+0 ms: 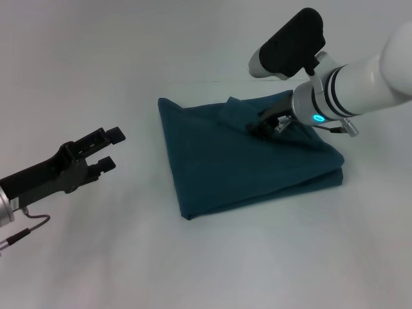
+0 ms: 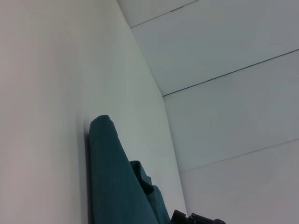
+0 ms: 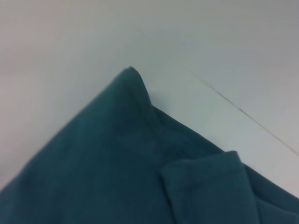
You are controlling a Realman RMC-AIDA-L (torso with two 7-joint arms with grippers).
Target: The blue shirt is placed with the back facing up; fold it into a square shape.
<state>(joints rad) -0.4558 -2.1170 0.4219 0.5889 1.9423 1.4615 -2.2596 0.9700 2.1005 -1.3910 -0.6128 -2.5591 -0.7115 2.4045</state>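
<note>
The left gripper point(image 1: 108, 149) hovers off the cloth, fingers spread. The blue shirt point(image 1: 238, 161), folded into a rough square, lies mid-table point(image 1: 96, 257). The right gripper point(image 1: 267, 123) sits on its far edge; its finger state cannot be told.

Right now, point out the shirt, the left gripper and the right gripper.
shirt point(image 1: 238, 168): head view, flat middle of the fold.
left gripper point(image 1: 109, 149): head view, between its fingertips.
right gripper point(image 1: 265, 124): head view, on the cloth.

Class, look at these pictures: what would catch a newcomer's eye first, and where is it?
The blue shirt, folded into a rough square, lies mid-table. The right hand presses on a bunched flap at its far edge, while the left hand hovers open off to the shirt's left.
</note>
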